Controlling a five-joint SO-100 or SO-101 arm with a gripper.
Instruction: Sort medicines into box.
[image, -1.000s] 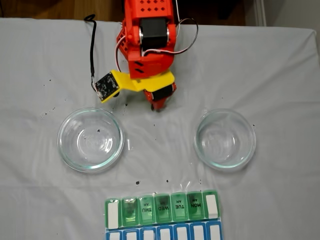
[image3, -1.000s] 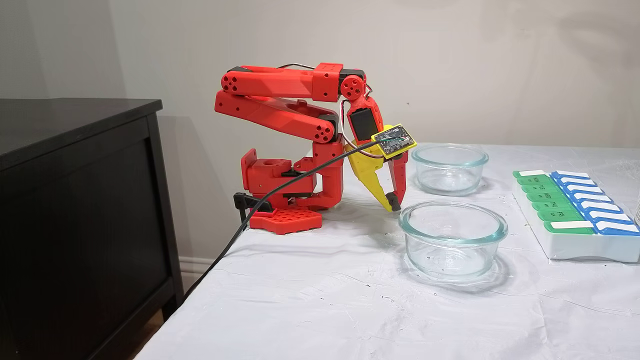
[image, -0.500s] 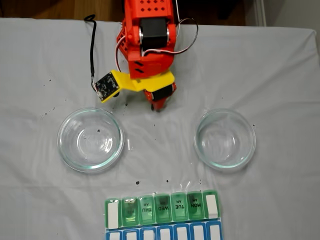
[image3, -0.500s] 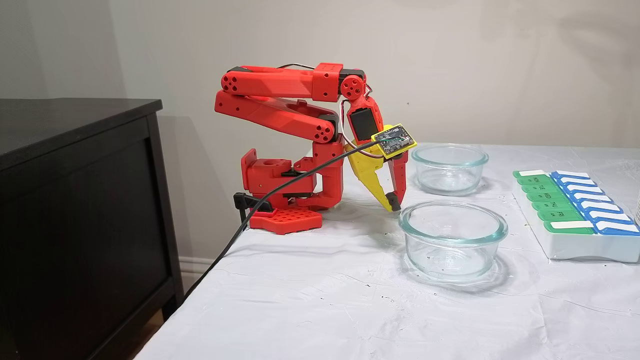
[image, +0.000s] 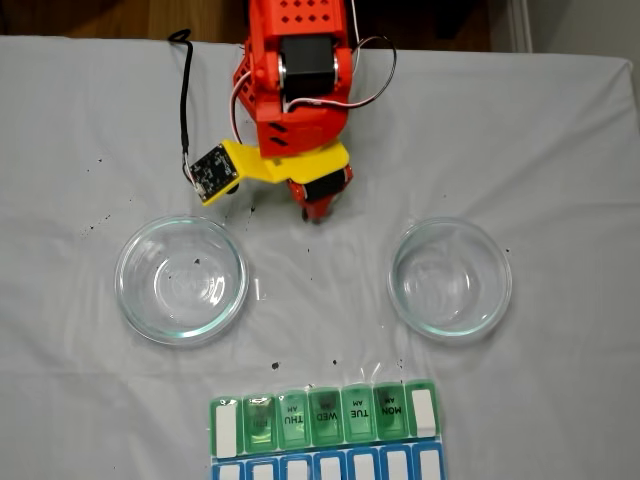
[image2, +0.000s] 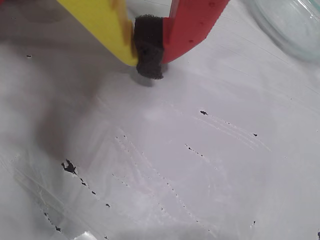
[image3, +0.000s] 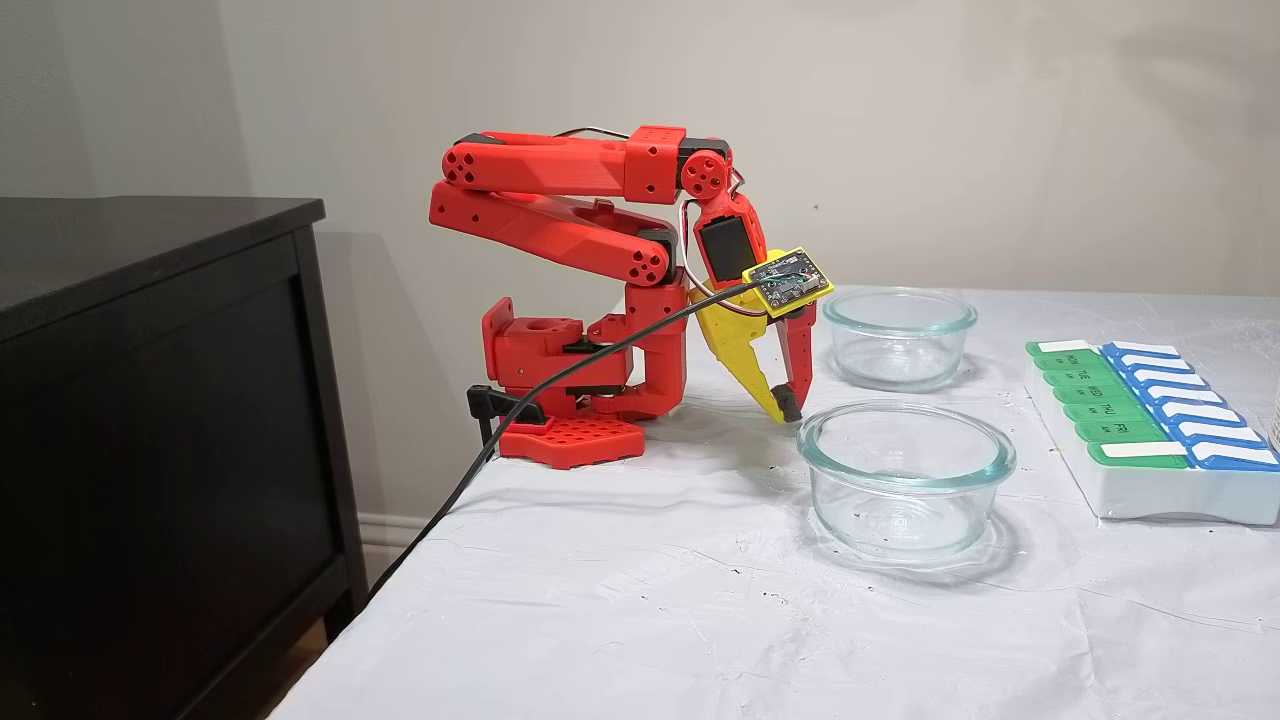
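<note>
The box (image: 325, 415) is a flat pill organizer with green lids marked MON, TUE, WED, THU and a blue row, lying at the table's near edge in a fixed view. It sits at the far right (image3: 1150, 495) in the other fixed view. The medicines are out of view. My red arm is folded back, and my gripper (image: 316, 215) points down between the two glass dishes, just above the cloth (image3: 785, 408). In the wrist view the yellow and red fingers meet on a black pad, so the gripper (image2: 149, 60) is shut with nothing held.
Two round clear glass dishes stand on the white cloth, one left (image: 120, 275) and one right (image: 505, 280), both empty. Small black specks (image2: 69, 167) dot the cloth. A black cable (image3: 560, 375) trails off the table beside a dark cabinet (image3: 150, 400).
</note>
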